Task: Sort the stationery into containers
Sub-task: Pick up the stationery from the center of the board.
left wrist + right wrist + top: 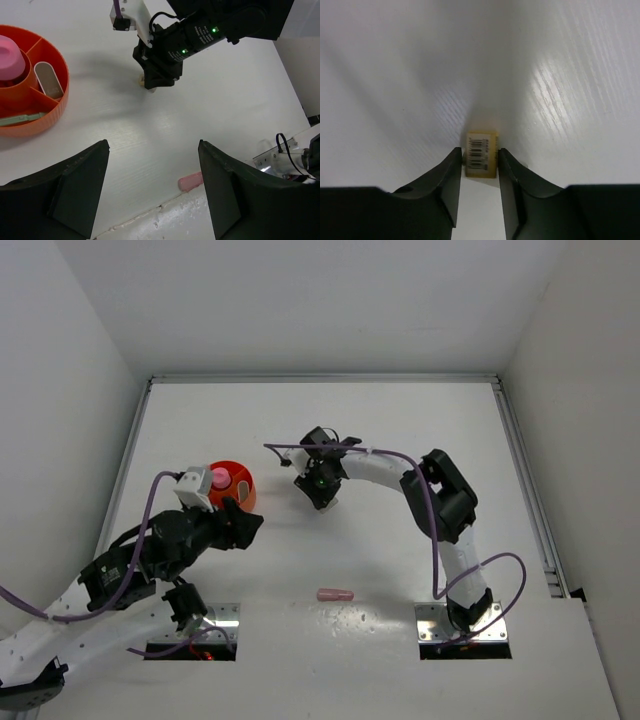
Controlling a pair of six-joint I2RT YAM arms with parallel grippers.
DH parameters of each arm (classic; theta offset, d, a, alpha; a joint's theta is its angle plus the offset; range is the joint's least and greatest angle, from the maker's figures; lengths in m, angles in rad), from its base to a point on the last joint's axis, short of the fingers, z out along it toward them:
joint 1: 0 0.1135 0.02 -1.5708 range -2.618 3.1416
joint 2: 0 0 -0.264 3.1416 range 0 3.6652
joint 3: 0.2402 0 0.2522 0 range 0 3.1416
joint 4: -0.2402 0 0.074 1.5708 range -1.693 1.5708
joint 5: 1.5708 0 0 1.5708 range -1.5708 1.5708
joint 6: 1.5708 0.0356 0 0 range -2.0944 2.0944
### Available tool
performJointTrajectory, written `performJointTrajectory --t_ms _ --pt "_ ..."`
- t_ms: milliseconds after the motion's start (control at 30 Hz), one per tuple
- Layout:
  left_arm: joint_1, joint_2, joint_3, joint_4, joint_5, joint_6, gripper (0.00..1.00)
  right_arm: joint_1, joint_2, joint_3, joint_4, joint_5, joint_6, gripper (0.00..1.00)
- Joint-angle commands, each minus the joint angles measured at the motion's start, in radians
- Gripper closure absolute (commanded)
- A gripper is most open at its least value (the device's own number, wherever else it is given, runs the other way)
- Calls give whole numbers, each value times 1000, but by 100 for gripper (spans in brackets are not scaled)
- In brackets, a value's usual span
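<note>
Grasping is in hand: the right claw (480, 154) has its jaws closing in on both sides of the beige block (481, 162), which lies flat on the tabletop (560, 75), barcode label (477, 149) up, right of the orange tub (245, 492). Its long axis seems to run straight away from the wrist, along the jaws. The left claw (152, 155) is open and empty.

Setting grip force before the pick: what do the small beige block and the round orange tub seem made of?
Small beige block: likely a rubber eraser, matte, soft-edged, with a printed barcode label; not certain. Round orange tub: moulded plastic, slight sheen, fine ribs on its outer wall, thin inner dividers.
</note>
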Motion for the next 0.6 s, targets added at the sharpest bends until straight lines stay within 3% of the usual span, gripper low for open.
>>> performJointTrajectory --t_ms 0,233,567 --pt "-9 -14 -6 28 -9 16 22 2 0 30 19 40 6 71" --pt "-9 -14 -16 28 -9 16 22 2 -46 30 28 21 6 98" --pt "-9 -96 -16 28 -19 16 22 2 -248 45 104 -272 -67 100"
